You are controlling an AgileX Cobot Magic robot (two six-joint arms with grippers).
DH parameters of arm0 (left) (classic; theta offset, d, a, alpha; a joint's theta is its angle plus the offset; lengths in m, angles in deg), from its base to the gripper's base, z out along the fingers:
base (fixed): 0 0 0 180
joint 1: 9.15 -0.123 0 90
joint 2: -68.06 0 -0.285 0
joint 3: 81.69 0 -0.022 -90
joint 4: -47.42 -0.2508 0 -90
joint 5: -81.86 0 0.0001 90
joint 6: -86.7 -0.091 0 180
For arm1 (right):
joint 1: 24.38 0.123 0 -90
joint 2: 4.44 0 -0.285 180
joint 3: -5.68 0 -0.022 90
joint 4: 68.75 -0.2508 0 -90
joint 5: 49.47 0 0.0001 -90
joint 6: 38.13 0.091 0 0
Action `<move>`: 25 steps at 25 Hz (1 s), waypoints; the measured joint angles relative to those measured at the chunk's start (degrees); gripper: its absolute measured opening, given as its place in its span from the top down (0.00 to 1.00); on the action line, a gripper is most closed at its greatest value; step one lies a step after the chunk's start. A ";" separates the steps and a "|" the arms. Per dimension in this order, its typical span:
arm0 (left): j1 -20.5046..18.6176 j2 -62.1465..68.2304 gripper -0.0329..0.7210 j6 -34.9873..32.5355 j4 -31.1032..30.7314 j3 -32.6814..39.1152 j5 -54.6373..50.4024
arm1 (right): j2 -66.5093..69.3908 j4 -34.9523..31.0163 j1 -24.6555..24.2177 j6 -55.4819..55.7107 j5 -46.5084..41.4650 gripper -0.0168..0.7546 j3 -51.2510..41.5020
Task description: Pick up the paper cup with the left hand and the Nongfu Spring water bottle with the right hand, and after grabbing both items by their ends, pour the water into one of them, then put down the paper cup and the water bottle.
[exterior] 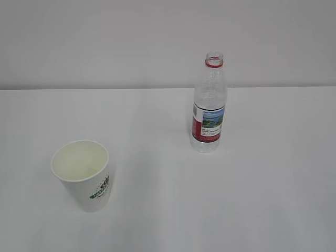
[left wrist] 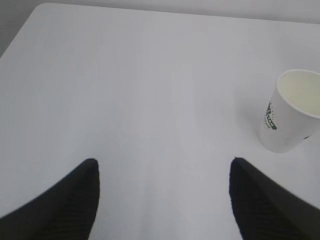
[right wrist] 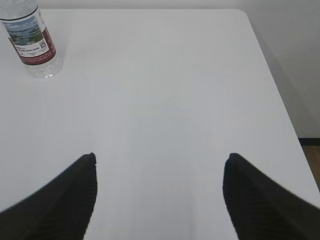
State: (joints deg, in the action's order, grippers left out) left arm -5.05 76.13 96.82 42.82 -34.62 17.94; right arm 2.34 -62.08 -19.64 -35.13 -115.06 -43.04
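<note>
Exterior view: the paper cup [exterior: 82, 173] stands upright on the white desk [exterior: 157, 210] at front left, mouth up, showing a pale cream interior. A green printed logo sits low on its side wall; the lettering is too small to read. The Nongfu Spring water bottle [exterior: 209, 105] stands upright at back right, well apart from the cup. Its mouth is uncapped, with a red ring around the neck. The label shows a blue-green landscape above a red band and a white panel at its left edge; the text on it cannot be read. The clear body does not show how much water it contains. Neither arm appears in this view.

Left wrist view: the cup [left wrist: 290, 112] stands at the right edge, leaning in the picture because of the camera angle, with the green logo facing the camera. The left hand [left wrist: 162, 200] hangs above bare desk [left wrist: 150, 75], well apart from the cup. Its two black ribbed fingers [left wrist: 75, 200] enter from the bottom corners with a wide gap between them. The pincer is released and grasps nothing.

Right wrist view: the lower half of the bottle [right wrist: 31, 42] occupies the top left corner, with the landscape, a red band and a small square code on the label visible. The right hand [right wrist: 160, 197] hangs above empty desk surface, well apart from the bottle. Its black fingers [right wrist: 255, 200] are spread wide; this pincer is likewise released and grasps nothing. The right desk edge and a strip of floor [right wrist: 312, 150] show at the right.
</note>
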 joint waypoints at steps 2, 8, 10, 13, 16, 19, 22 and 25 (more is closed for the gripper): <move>0.00 0.00 0.18 0.00 0.00 0.00 0.00 | 0.00 0.00 0.00 0.00 0.00 0.22 0.00; 0.00 0.00 0.18 0.00 0.00 0.00 0.00 | 0.00 0.00 0.00 0.00 0.00 0.22 0.00; 0.00 0.00 0.18 0.00 0.00 0.00 0.00 | 0.00 0.00 0.00 0.00 0.00 0.22 0.00; 0.00 0.00 0.18 0.00 0.00 0.00 0.00 | 0.00 0.00 0.00 0.00 0.00 0.22 0.00; 0.00 0.00 0.18 0.00 0.00 0.00 0.00 | 0.00 0.00 0.00 0.00 0.00 0.22 0.00; 0.00 0.00 0.18 0.00 0.00 0.00 0.00 | 0.00 0.00 0.00 0.00 0.00 0.22 0.00; 0.00 0.00 0.18 0.00 0.00 0.00 0.00 | 0.00 0.00 0.00 0.00 0.00 0.22 0.00; 0.00 0.00 0.18 0.00 0.00 0.00 0.00 | 0.00 0.00 0.00 0.00 0.00 0.22 0.00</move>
State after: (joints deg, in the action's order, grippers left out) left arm -5.05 76.13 96.82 42.82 -34.62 17.94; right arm 2.34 -62.08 -19.64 -35.13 -115.06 -43.04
